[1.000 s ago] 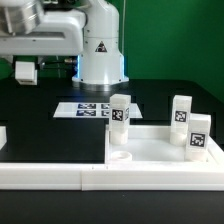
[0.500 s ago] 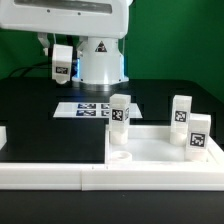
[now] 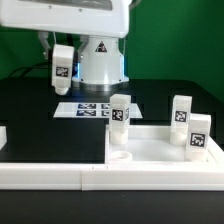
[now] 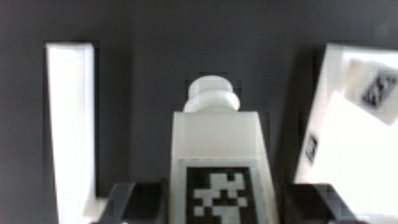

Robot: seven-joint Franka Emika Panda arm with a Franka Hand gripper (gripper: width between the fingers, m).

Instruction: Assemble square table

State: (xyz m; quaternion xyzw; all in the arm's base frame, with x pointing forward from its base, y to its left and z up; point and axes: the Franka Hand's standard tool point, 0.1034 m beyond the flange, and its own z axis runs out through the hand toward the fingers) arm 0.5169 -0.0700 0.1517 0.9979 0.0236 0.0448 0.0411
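My gripper (image 3: 59, 52) hangs high over the black table, towards the exterior view's left, shut on a small white tagged leg (image 3: 62, 68). In the wrist view the leg (image 4: 217, 140) stands between the dark fingers (image 4: 135, 203), its round peg pointing away and its tag near the jaws. The white square slab (image 3: 160, 146) lies at the front right with a round corner socket (image 3: 120, 157). Three more tagged legs stand on or by it: one near the middle (image 3: 120, 112) and two at the right (image 3: 181, 112) (image 3: 200, 135).
The marker board (image 3: 88, 108) lies flat behind the gripper, in front of the robot base (image 3: 100, 55). A long white border rail (image 3: 100, 177) runs along the front. In the wrist view a white strip (image 4: 68, 120) lies beside the leg, and a white tagged surface (image 4: 356, 110) on its other side.
The arm has swung from the exterior view's left towards the middle with the leg in its jaws. In the last half second it has risen slightly. The other parts have not moved.
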